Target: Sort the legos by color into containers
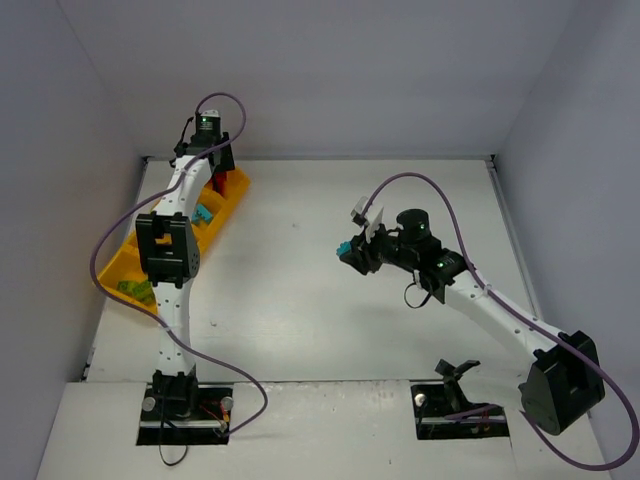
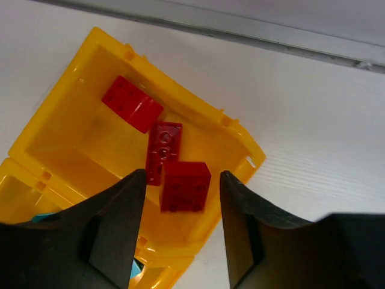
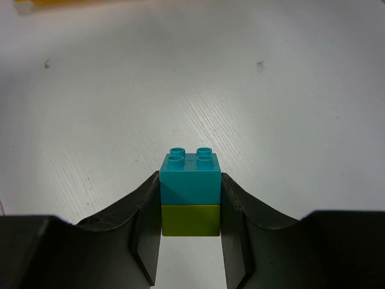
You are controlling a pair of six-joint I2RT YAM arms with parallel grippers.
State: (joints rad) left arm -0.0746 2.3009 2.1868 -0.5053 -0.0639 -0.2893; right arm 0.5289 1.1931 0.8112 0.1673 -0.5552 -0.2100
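The orange-yellow tray point(image 1: 113, 266) lies at the left of the table, its containers in a row. My left gripper point(image 2: 183, 176) hovers open over the far end compartment point(image 2: 72, 138). Two red legos lie there: one point(image 2: 132, 103) at the back and a flat one point(image 2: 163, 152); a square one point(image 2: 185, 186), just let go, is falling from between my fingers, clear of both pads. My right gripper point(image 3: 190, 178) is shut on a two-brick stack, a teal lego point(image 3: 190, 180) on a lime green one point(image 3: 190, 220), held above the bare table at mid-right point(image 1: 346, 248).
Teal legos point(image 1: 205, 214) sit in a middle compartment and lime green ones point(image 1: 134, 290) in the near end compartment. The left arm point(image 1: 168, 250) stretches over the tray. Grey walls enclose the white table point(image 1: 300, 300); a wall edge point(image 2: 271, 42) runs just behind the tray.
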